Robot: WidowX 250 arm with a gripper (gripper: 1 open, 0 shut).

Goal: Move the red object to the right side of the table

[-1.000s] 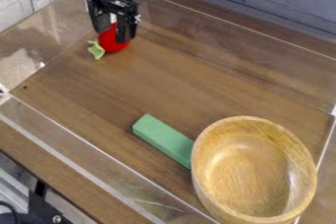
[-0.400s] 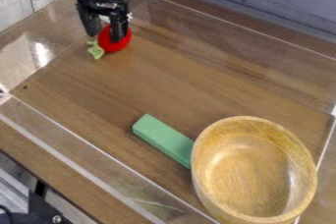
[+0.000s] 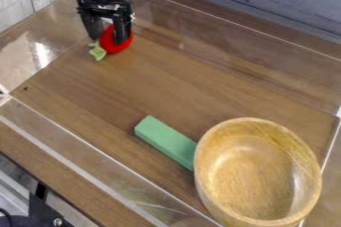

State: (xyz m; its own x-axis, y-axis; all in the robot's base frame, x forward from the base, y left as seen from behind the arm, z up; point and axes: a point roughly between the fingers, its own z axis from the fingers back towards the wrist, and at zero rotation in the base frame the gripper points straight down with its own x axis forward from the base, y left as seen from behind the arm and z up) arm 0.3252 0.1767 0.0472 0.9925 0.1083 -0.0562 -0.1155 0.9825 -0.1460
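Observation:
The red object, a small glossy fruit with a green leaf at its left, lies on the dark wood table at the far left. My black gripper hangs straight down over it, open, its fingers straddling the fruit's upper left side. The fruit's top is partly hidden behind the fingers. I cannot tell whether the fingers touch it.
A flat green block lies at the front centre. A large wooden bowl sits at the front right corner. Clear acrylic walls ring the tabletop, close behind and left of the gripper.
The gripper has shifted left and lowered around the fruit, and its wrist has rolled a little. The fruit, block and bowl have stayed put.

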